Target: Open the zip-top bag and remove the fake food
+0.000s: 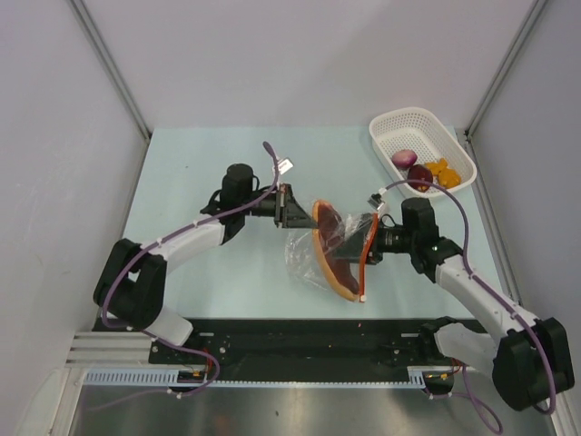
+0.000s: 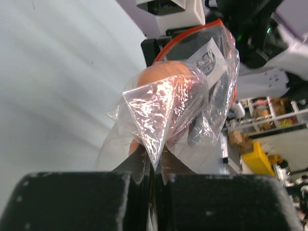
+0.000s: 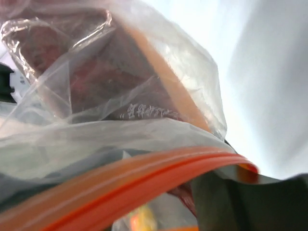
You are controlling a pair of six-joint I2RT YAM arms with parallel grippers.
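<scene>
Both fingers of the left gripper are pressed together on a crinkled fold of the zip-top bag, which hangs stretched above the table between the arms. Opposite, the right gripper is opening at the bag's red-orange zip strip. Inside sits a reddish-brown slice. Far right, a white basket holds a purple bulb, maroon lump and orange chunks. Blurred plastic hides the right gripper's fingertips in its wrist view.

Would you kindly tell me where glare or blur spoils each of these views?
Top external: evenly lit and sharp, the zip-top bag readable. Left wrist: bright glare on the bag's crinkles. Right wrist: too close, the zip strip and plastic blurred, right side washed out.
</scene>
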